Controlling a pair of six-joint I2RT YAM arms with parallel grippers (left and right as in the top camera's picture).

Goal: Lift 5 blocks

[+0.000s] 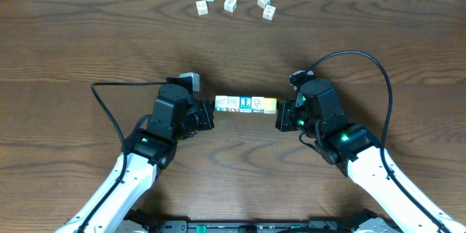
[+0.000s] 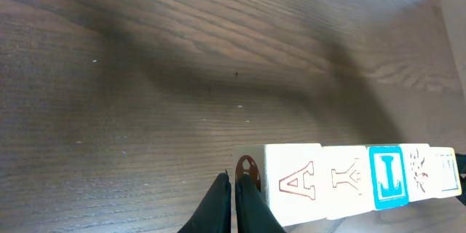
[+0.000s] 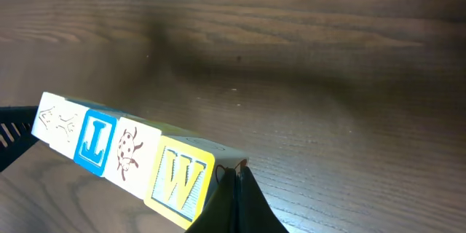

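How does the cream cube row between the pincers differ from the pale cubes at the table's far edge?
The cream cube row runs end to end; the pale cubes lie scattered. The row is squeezed between the left pincer and right pincer; the pale cubes lie untouched. The row shows a blue face; the pale cubes none. Both number five.

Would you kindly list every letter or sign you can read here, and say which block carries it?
"A": red, on the end block of the row.
"L": white, on the blue block.
"W": on the yellow block at the other end.
Second block: a red "Y".
Loose cubes at the back: too small to read.
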